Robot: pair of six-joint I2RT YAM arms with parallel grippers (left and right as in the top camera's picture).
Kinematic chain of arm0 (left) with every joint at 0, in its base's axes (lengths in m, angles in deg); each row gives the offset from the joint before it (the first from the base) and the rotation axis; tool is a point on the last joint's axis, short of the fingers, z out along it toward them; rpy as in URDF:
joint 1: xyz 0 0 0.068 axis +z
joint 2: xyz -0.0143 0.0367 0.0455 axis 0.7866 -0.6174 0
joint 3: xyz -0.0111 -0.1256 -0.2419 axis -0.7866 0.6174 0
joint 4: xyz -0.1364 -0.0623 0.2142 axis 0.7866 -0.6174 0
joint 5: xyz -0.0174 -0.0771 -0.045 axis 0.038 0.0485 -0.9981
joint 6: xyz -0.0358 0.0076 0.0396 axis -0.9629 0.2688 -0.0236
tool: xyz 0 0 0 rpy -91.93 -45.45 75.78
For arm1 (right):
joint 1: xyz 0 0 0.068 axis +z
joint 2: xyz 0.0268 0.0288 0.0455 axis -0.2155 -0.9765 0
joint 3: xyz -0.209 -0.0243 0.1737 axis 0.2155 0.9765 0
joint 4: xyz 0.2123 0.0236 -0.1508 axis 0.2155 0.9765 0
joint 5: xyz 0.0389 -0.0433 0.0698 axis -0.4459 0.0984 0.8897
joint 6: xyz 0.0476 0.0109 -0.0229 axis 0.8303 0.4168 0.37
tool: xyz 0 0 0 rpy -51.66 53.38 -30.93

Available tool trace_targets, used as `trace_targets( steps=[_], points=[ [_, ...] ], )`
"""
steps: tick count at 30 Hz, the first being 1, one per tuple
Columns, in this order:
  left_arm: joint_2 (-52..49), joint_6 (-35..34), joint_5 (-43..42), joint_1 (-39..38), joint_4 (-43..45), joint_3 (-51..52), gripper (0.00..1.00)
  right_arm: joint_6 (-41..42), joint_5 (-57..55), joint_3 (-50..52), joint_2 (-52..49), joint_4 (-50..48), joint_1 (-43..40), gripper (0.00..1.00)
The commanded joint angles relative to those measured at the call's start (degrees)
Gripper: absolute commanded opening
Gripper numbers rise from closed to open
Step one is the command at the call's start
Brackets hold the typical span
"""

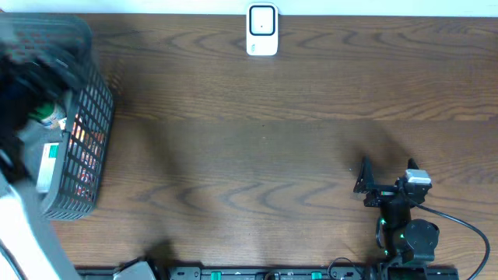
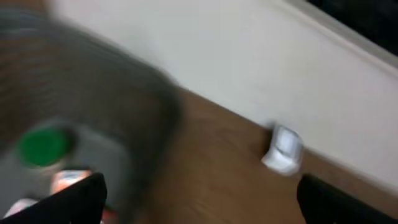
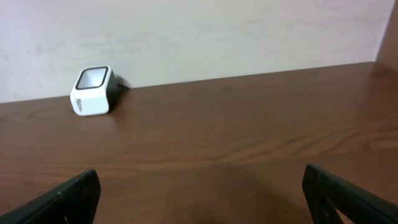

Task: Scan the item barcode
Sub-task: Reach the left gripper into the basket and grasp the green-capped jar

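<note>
Several items lie in a grey mesh basket (image 1: pixel 93 117) at the table's left edge, among them a green-capped one (image 2: pixel 42 147) and an orange packet (image 1: pixel 85 146). No barcode shows. The white scanner (image 1: pixel 262 31) stands at the table's far edge in the middle; the right wrist view has this scanner (image 3: pixel 93 90) against the wall. My left arm is a dark blur (image 1: pixel 19 78) over the basket. In its blurred wrist view the left gripper (image 2: pixel 199 205) is open and empty above the basket's rim. My right gripper (image 1: pixel 387 173) rests open and empty at the front right.
A pale wall (image 3: pixel 217 31) runs behind the table's far edge. A black cable (image 1: pixel 467 225) trails from the right arm's base at the front right. A white and teal box (image 1: pixel 49 159) lies in the basket.
</note>
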Motion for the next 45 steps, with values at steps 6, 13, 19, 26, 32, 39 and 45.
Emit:
trace_targets(
  steps=[6, 13, 19, 26, 32, 39, 45],
  points=[
    [-13.20, -3.54, 19.12, 6.29, -2.12, -4.66, 0.98, -0.76, -0.09, 0.07, 0.28, 0.24, 0.48, 0.99],
    [-23.04, 4.00, 26.45, 6.12, -0.39, -4.57, 0.98, -0.76, -0.11, 0.07, 0.28, 0.24, 0.48, 0.99],
    [-34.29, 4.02, 28.76, 6.16, 0.55, -4.57, 0.98, -0.76, -0.09, 0.07, 0.28, 0.24, 0.48, 0.99],
    [-42.45, 3.96, 28.70, 5.95, 4.61, -4.57, 0.98, -0.76, -0.11, 0.07, 0.28, 0.24, 0.48, 0.99],
    [-45.72, 3.98, 23.67, 5.90, 8.66, -4.55, 0.98, -0.76, -0.09, 0.07, 0.28, 0.24, 0.48, 0.99],
    [-49.46, 2.99, 22.01, 5.51, 10.40, -4.48, 0.98, -0.76, -0.11, 0.07, 0.28, 0.24, 0.48, 0.99],
    [-50.58, 1.81, 22.01, 5.51, 10.82, -4.48, 0.98, -0.76, -0.09, 0.07, 0.28, 0.24, 0.48, 0.99]
  ],
)
